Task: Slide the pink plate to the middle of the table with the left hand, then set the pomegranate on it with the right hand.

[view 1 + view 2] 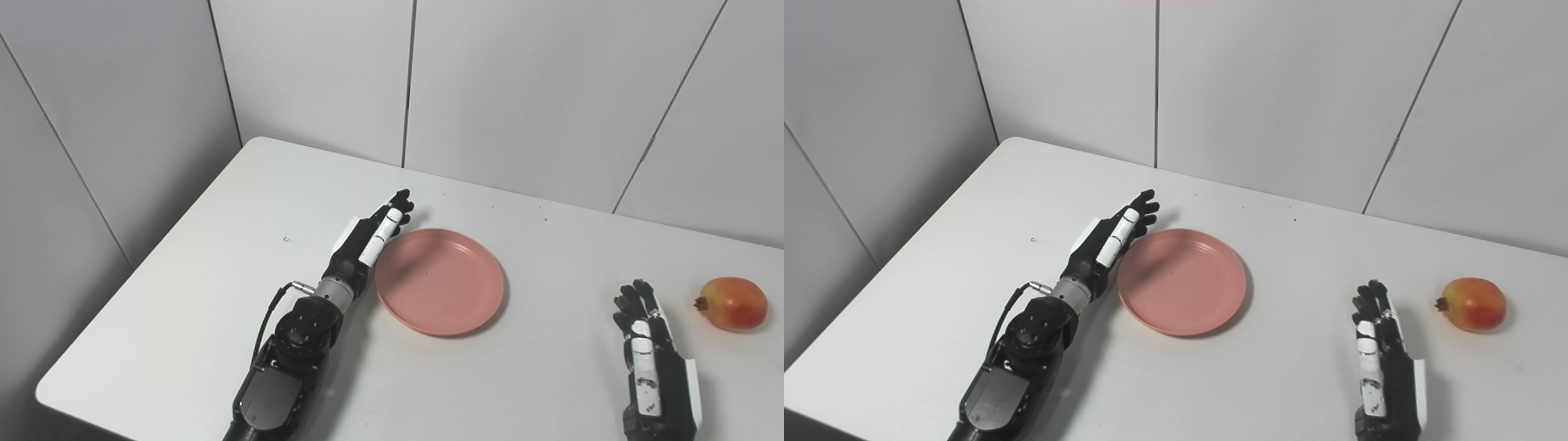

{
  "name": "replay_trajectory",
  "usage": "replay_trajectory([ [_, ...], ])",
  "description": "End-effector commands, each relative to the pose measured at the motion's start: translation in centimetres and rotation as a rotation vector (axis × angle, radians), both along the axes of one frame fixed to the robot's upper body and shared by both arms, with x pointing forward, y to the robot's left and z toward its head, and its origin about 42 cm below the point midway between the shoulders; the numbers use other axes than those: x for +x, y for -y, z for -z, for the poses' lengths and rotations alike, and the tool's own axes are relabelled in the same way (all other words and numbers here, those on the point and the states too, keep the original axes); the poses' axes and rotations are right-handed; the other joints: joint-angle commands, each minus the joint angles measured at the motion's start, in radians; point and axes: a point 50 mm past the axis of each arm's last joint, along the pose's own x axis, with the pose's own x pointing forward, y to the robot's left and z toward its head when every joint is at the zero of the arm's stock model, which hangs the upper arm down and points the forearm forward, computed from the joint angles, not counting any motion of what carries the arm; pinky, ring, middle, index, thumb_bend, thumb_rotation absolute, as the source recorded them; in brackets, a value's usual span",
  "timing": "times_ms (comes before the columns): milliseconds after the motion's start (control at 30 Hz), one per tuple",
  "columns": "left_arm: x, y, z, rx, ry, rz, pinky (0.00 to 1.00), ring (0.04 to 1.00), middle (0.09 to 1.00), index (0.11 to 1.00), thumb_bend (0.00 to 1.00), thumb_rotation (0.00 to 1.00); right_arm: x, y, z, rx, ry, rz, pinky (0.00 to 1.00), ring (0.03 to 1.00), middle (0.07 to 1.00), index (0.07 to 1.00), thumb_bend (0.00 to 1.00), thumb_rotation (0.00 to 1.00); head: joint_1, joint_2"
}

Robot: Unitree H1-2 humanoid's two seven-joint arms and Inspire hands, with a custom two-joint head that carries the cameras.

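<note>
The pink plate point(440, 280) lies flat near the middle of the white table point(202, 263), empty. My left hand point(375, 233) is open, fingers stretched out, its edge resting against the plate's left rim. The pomegranate point(734, 303), red and yellow, lies on the table at the far right. My right hand point(648, 349) is open and empty, turned on its side near the front edge, a short way left of the pomegranate and apart from it. The same scene shows in the right eye view, with the plate point(1181, 282) and the pomegranate point(1475, 304).
Grey panelled walls point(520, 92) stand close behind the table's back edge and along its left side. The table's front left corner point(46, 392) is near my left arm. A small dark speck point(286, 239) lies left of my left hand.
</note>
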Motion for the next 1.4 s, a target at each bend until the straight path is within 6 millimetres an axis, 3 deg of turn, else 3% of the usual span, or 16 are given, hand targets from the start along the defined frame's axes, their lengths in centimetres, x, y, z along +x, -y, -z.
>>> replay_trajectory([
  [0, 0.2, 0.7, -1.8, -0.036, 0.066, 0.034, 0.97, 0.941, 0.942, 0.943, 0.66, 1.0, -0.2, -0.6, -0.6, 0.012, 0.03, 0.001, 0.94, 0.912, 0.908, 0.911, 0.44, 0.84, 0.001, 0.001],
  [400, -0.3, 1.4, -2.0, -0.03, 0.061, 0.078, 0.99, 0.956, 0.949, 0.961, 0.67, 1.0, -0.3, -2.5, -1.0, 0.009, 0.023, 0.011, 0.91, 0.898, 0.897, 0.901, 0.48, 0.83, -0.157, 0.03],
  [800, -0.3, 1.5, -1.7, 0.004, 0.04, 0.065, 0.99, 0.948, 0.944, 0.951, 0.7, 1.0, -0.2, -3.1, -1.0, 0.001, 0.026, 0.007, 0.92, 0.904, 0.898, 0.908, 0.5, 0.85, -0.157, 0.029],
  [1000, -0.1, 1.1, -2.0, -0.028, 0.066, 0.031, 1.0, 0.96, 0.948, 0.953, 0.65, 1.0, -0.2, -3.0, -1.0, -0.004, 0.024, 0.01, 0.92, 0.905, 0.897, 0.903, 0.5, 0.86, -0.156, 0.03],
  [1367, 0.1, 0.7, -1.7, 0.017, 0.072, 0.012, 0.98, 0.947, 0.945, 0.947, 0.66, 1.0, -0.1, -3.0, -1.2, -0.015, 0.023, 0.005, 0.93, 0.916, 0.906, 0.91, 0.51, 0.87, -0.156, 0.03],
])
